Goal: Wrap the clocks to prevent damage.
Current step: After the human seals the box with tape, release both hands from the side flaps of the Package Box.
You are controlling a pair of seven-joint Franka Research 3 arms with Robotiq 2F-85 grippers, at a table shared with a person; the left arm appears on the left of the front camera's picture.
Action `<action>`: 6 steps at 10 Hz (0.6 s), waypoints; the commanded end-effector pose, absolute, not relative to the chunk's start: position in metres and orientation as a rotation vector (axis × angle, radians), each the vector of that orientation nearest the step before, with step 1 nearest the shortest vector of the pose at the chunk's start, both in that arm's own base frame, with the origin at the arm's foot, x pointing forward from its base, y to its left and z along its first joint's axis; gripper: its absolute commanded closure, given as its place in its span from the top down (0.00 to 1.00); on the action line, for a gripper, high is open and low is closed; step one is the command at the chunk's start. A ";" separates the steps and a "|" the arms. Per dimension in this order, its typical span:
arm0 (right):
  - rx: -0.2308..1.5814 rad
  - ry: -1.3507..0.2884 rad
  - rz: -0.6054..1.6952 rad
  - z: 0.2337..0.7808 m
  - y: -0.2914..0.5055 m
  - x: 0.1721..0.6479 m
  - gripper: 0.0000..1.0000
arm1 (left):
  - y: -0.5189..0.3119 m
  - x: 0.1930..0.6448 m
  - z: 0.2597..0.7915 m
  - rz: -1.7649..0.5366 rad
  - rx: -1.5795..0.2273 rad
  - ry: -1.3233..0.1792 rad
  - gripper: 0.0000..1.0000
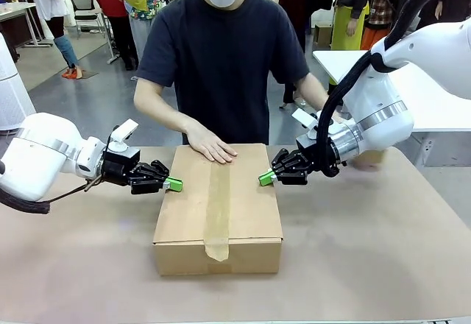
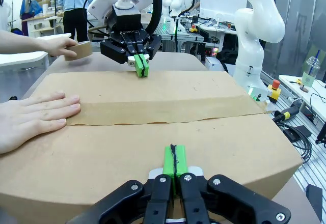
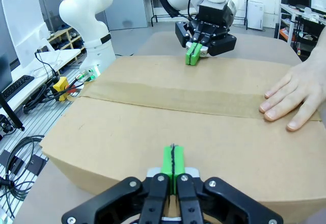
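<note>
A closed cardboard box (image 1: 243,206) sits mid-table, with a strip of brown paper tape (image 1: 218,206) running along its top seam and over the near face. No clock can be seen. My left gripper (image 1: 174,185) is shut, its green pads at the box's left top edge. My right gripper (image 1: 265,179) is shut too, at the right top edge. In the left wrist view my own gripper (image 2: 174,160) lies over the box top (image 2: 153,147). The right wrist view shows my right gripper (image 3: 173,163) the same way. A person's hand (image 1: 212,147) lies flat on the box's far side.
The person's other hand holds a roll of brown tape (image 2: 77,49) beyond the box, behind my right arm. In the left wrist view a cup with a straw (image 2: 308,72) stands on a side table. Cables (image 3: 20,158) lie beside the table.
</note>
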State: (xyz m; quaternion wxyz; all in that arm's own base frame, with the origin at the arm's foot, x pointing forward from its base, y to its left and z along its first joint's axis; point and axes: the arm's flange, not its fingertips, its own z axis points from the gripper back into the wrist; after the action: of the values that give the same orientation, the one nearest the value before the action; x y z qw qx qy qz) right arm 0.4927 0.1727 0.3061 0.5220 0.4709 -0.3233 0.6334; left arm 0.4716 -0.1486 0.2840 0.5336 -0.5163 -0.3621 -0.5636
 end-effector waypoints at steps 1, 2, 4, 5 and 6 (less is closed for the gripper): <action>1.122 -0.774 1.509 0.304 0.172 0.494 0.01 | -0.149 0.471 0.282 -1.334 -1.224 -0.868 0.00; 1.122 -0.774 1.509 0.304 0.172 0.494 0.01 | -0.149 0.471 0.282 -1.334 -1.224 -0.868 0.00; 1.122 -0.774 1.509 0.304 0.172 0.494 0.01 | -0.149 0.471 0.282 -1.334 -1.224 -0.868 0.00; 1.122 -0.774 1.509 0.304 0.172 0.494 0.01 | -0.149 0.471 0.282 -1.334 -1.224 -0.868 0.00; 1.122 -0.774 1.509 0.304 0.172 0.494 0.01 | -0.149 0.471 0.282 -1.334 -1.224 -0.868 0.00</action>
State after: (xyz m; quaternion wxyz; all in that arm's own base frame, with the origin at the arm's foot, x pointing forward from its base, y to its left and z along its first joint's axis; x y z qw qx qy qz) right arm 0.4927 0.1727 0.3065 0.5218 0.4709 -0.3235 0.6335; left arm 0.4717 -0.1487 0.2844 0.5331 -0.5165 -0.3623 -0.5637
